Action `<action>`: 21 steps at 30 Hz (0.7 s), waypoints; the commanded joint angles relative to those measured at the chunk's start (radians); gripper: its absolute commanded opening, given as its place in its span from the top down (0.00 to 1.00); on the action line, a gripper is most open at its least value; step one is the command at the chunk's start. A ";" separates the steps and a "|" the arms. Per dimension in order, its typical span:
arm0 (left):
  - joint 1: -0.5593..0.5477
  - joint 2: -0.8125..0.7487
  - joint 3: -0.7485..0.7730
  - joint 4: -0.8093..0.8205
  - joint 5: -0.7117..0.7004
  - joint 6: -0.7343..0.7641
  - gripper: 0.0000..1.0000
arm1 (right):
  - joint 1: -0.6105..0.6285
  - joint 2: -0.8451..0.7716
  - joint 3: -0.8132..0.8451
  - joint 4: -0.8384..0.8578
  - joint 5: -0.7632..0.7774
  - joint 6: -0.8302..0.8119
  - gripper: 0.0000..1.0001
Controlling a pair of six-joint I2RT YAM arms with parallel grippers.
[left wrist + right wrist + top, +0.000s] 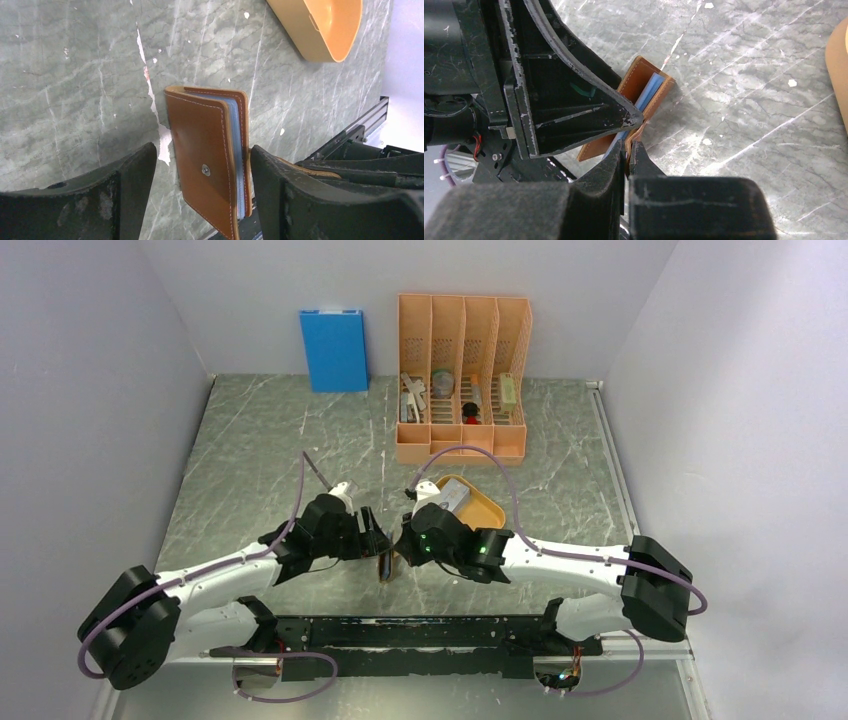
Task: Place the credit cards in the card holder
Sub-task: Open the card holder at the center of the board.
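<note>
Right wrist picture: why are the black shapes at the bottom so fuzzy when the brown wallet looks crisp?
Right wrist view: the right end effector sits close to the lens, so its fingers blur, while the card holder and table are in focus. Left wrist view: same effect, milder, on the left fingers. Top view: even light, faint shadows, nothing blurred.

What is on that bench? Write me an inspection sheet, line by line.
Surface: grey-green marbled table, white scuffs.
Job's things: card holder standing on edge, part open; credit cards lying in the orange tray.
Clutter: orange desk organizer holding small items; blue box at the back wall.
Grippers: left gripper open, straddling the card holder; right gripper shut on its brown flap.
Cables: purple cables looping off both arms.
Surroundings: plain pale walls; nothing else seen.
</note>
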 commanded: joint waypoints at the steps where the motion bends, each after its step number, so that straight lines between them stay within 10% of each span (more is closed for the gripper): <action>1: -0.001 0.012 0.038 -0.003 0.017 0.020 0.30 | -0.001 -0.014 -0.012 0.018 0.005 -0.013 1.00; 21: -0.002 -0.074 0.011 -0.058 -0.010 0.021 0.42 | -0.002 -0.004 -0.043 0.013 0.042 0.004 1.00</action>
